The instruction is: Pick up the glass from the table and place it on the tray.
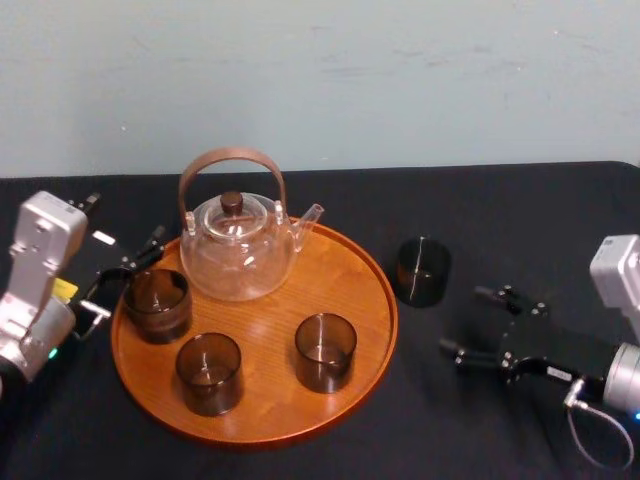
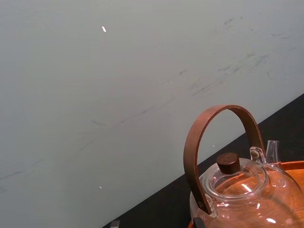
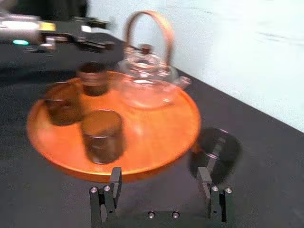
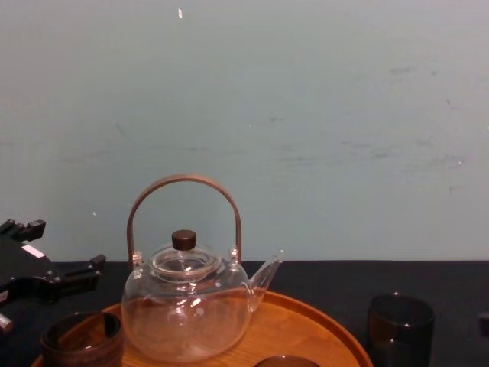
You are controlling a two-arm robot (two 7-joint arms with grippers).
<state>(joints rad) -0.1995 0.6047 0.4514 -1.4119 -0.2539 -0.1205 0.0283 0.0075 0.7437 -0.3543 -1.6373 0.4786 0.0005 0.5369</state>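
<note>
Glass [image 1: 423,270] on table [image 1: 500,200], just beside tray [image 1: 262,335]; right gripper [image 1: 462,320] released nearby, left gripper [image 1: 120,278] released.

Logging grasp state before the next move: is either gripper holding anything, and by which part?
Nothing is held. The left gripper is open beside the tray, the right gripper open short of the glass on the table.

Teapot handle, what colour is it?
The handle is reddish brown, arching over the clear glass teapot; it shows best in the left wrist view.
</note>
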